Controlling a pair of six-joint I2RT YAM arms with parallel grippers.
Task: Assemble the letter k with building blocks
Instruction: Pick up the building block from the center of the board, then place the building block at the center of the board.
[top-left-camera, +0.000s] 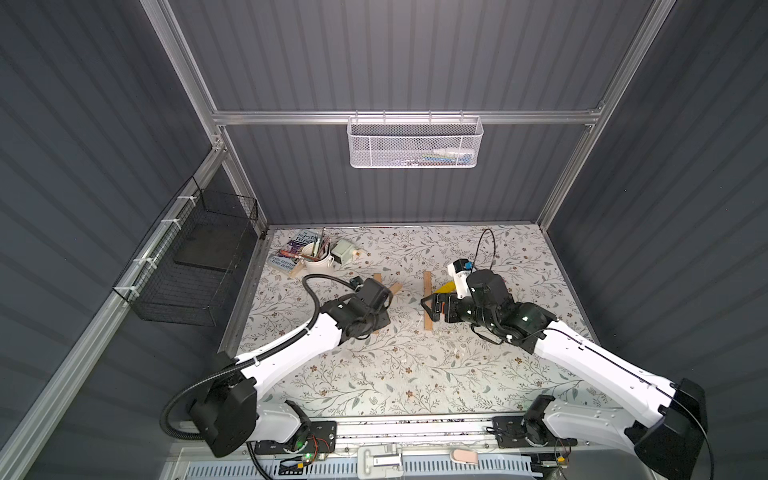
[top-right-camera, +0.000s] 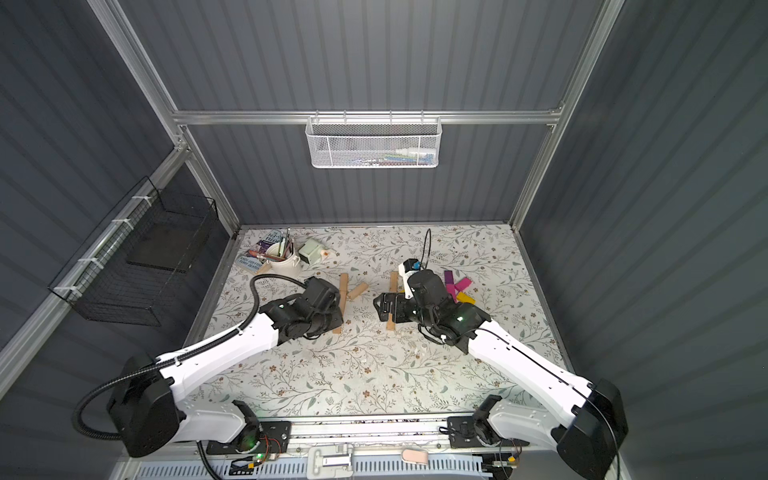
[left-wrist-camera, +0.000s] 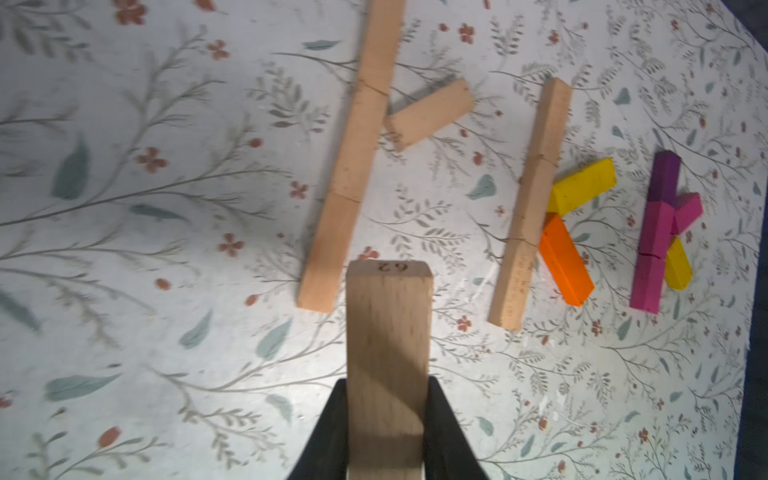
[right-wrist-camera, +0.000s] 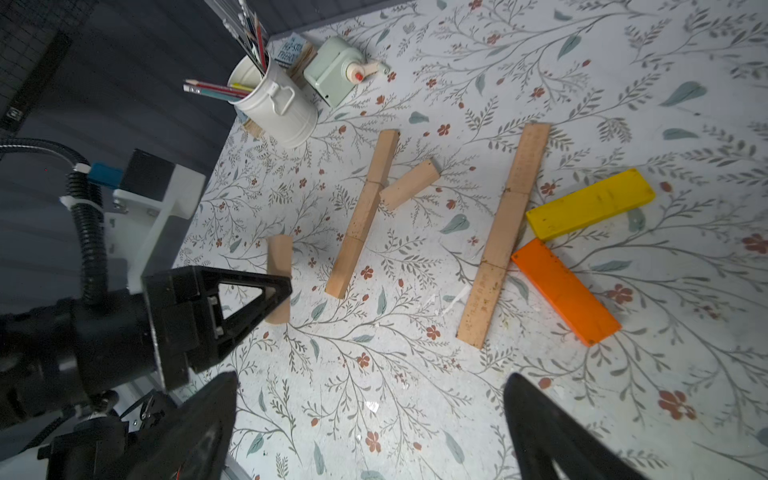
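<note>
At the far-left corner of the bench (top-left-camera: 374, 374), a white cup (top-left-camera: 314, 258) of pencils is standing beside a pale green sharpener (top-left-camera: 344, 252). Left of centre, the left arm (top-left-camera: 291, 345) is hanging over the bench with the left jaws pinching a tan block (left-wrist-camera: 388, 324) by its long sides, close to the near end of a row of three tan blocks (left-wrist-camera: 353, 178). A fourth tan block (left-wrist-camera: 430, 114) is slanting off that row's right side, touching it. At centre, the right arm (top-left-camera: 590, 357) is hovering with the right jaws spread wide, nothing between them, above a second tan row (right-wrist-camera: 503, 232). A yellow block (right-wrist-camera: 590, 203) and an orange block (right-wrist-camera: 565, 291) are fanning out from its right side. Toward the right edge, a purple-and-pink row (left-wrist-camera: 656, 232) is lying with a pink block (left-wrist-camera: 688, 210) and a second yellow block (left-wrist-camera: 678, 266) angling off it.
</note>
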